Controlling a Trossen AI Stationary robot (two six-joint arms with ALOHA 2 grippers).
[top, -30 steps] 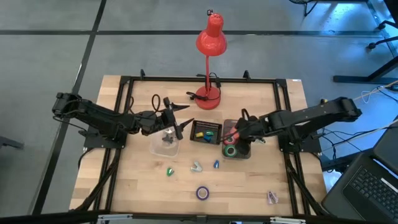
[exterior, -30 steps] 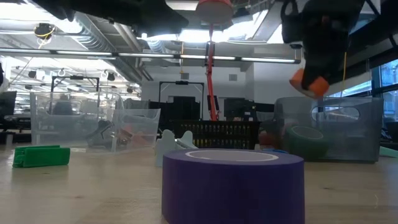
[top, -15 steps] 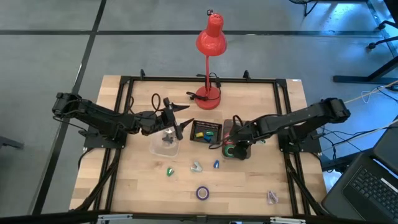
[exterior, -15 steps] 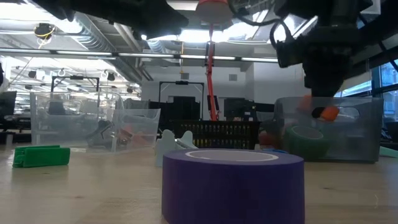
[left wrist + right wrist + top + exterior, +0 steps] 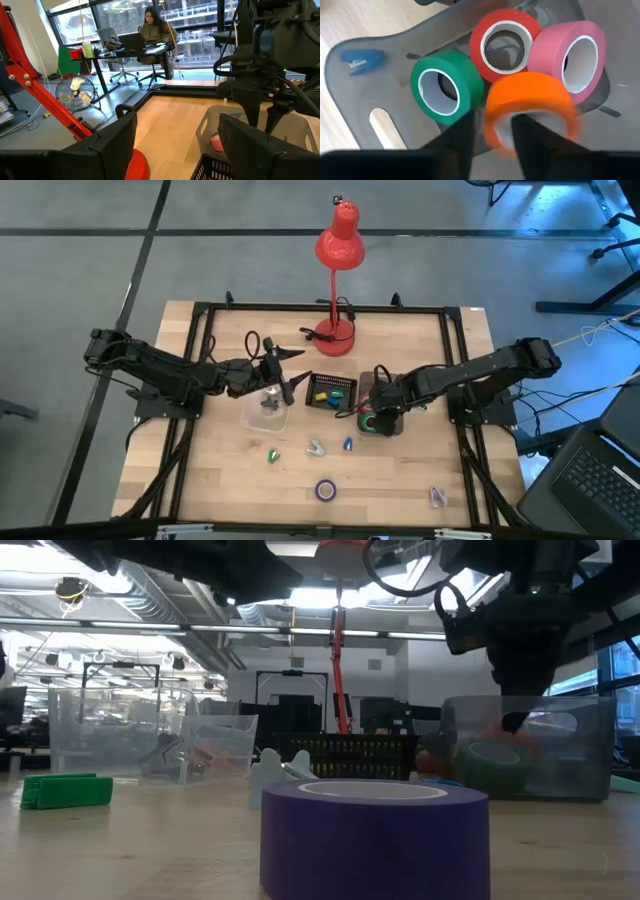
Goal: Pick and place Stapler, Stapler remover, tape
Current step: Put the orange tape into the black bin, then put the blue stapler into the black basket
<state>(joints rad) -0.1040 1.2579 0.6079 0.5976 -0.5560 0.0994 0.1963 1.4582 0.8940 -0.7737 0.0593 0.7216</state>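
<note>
- High view: your right hand [image 5: 378, 409] is down inside the clear bin [image 5: 390, 427] at the right of centre on the worktop [image 5: 400, 480]. A green tape roll [image 5: 371, 421] shows in that bin. Your left hand [image 5: 283, 375] hangs over the clear tub [image 5: 265, 412] left of the black basket [image 5: 331, 392]. The purple tape roll [image 5: 326, 489] lies alone near the front edge, well apart from both hands. The red lamp [image 5: 338, 240] stands at the back.
- Low view: the purple tape roll [image 5: 375, 836] fills the foreground. The right arm reaches down into the clear bin [image 5: 590, 745], where the green tape roll [image 5: 497, 767] sits.
- Left wrist view: the left hand's fingers [image 5: 120, 137] stand apart with nothing between them. A person [image 5: 154, 27] sits at a desk in the room beyond.
- Right wrist view: the right hand [image 5: 492, 132] hangs over four rolls in the bin: green [image 5: 447, 86], red [image 5: 505, 42], pink [image 5: 570, 52] and orange [image 5: 530, 107]. The orange tape roll is blurred, just past the fingertips; you cannot tell whether the fingers clamp it.
</note>
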